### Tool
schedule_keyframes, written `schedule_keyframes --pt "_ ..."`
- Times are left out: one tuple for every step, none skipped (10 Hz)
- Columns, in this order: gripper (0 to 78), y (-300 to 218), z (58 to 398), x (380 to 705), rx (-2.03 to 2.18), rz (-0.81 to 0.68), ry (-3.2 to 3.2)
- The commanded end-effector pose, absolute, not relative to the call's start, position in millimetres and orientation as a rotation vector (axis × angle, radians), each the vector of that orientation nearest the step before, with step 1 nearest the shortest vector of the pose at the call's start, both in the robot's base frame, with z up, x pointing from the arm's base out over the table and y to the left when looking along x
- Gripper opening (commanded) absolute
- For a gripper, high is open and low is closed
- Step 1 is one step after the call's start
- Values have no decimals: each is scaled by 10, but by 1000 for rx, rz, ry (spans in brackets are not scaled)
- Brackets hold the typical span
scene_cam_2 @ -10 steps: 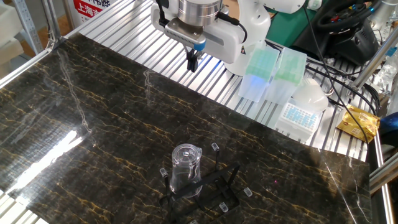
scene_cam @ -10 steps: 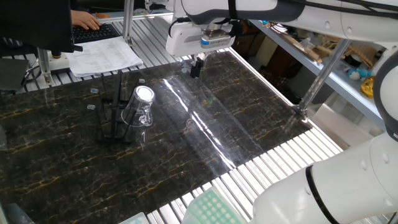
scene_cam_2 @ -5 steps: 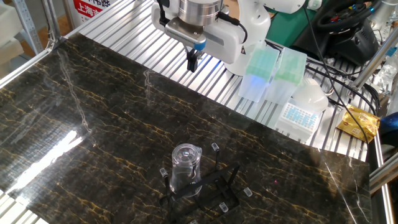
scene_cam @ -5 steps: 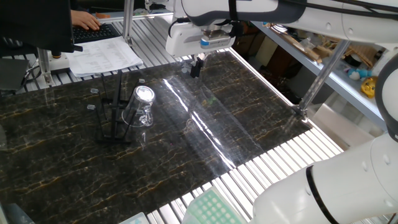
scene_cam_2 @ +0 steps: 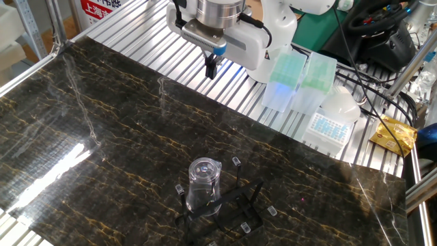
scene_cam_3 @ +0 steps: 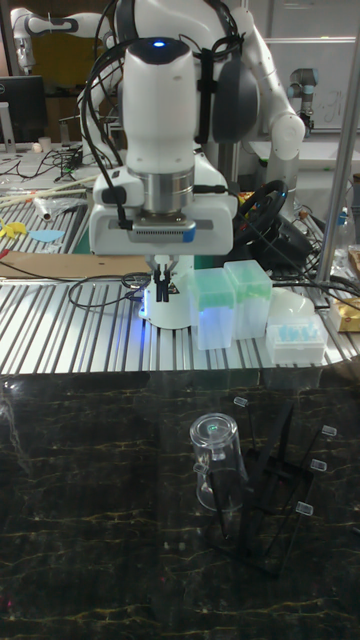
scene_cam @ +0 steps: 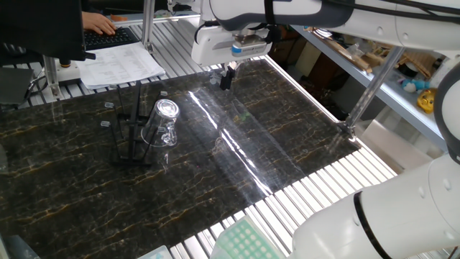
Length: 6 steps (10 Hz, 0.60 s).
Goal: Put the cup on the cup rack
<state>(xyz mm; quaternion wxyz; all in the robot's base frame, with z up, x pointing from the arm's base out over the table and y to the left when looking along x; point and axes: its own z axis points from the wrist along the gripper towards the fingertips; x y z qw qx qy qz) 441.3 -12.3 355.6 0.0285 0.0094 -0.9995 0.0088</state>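
One dark marbled tabletop (scene_cam: 273, 151) fills the scene. One arm hangs its tool (scene_cam_2: 211, 67) above the tabletop's far edge in the tall view, fingers pressed together, holding nothing. One black cup rack (scene_cam_3: 275, 490) stands well apart from it, nearer the camera. One clear cup (scene_cam_3: 219, 462) sits upside down on a left-hand prong.

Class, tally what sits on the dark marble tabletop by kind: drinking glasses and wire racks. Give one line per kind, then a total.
Clear glass cup: 1
Black wire cup rack: 1
Total: 2
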Motion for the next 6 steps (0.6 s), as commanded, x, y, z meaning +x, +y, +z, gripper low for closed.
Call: schedule_keyframes --pt "11 -124 3568 4417 32 27 -3087" --pt "11 -124 3568 4417 42 28 -3086" --pt "11 -124 3568 4417 54 29 -3084" --pt "11 -123 3568 4416 61 29 -3083" --pt "11 -123 3569 4416 61 28 -3083" --pt "11 -123 3569 4416 64 28 -3084"
